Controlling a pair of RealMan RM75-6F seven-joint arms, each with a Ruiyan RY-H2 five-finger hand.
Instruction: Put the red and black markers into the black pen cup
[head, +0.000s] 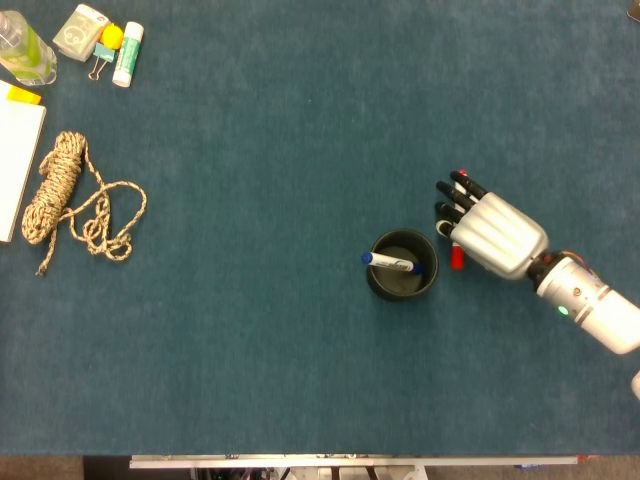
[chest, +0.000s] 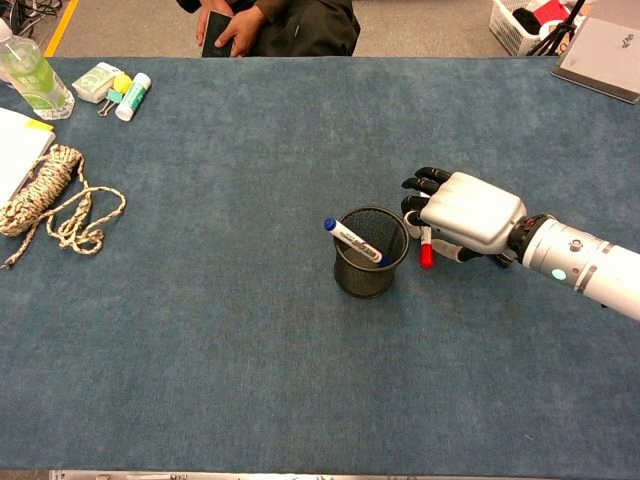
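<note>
My right hand (head: 490, 232) (chest: 465, 215) grips a red marker (head: 457, 257) (chest: 426, 250) just right of the black mesh pen cup (head: 402, 294) (chest: 365, 277). The marker's red lower end pokes out below the fingers, close to the cup's rim. Its other red tip (head: 461, 173) shows above the fingertips in the head view. A blue marker (head: 390, 262) (chest: 352, 240) leans inside the cup, with its cap over the left rim. No black marker shows in either view. My left hand is out of both views.
A coiled rope (head: 70, 200) (chest: 50, 205) lies at the far left beside a white pad (head: 15, 165). A bottle (chest: 30, 75), a glue stick (head: 127, 55) and small clips sit at the back left corner. A person's hands (chest: 225, 30) are at the far edge.
</note>
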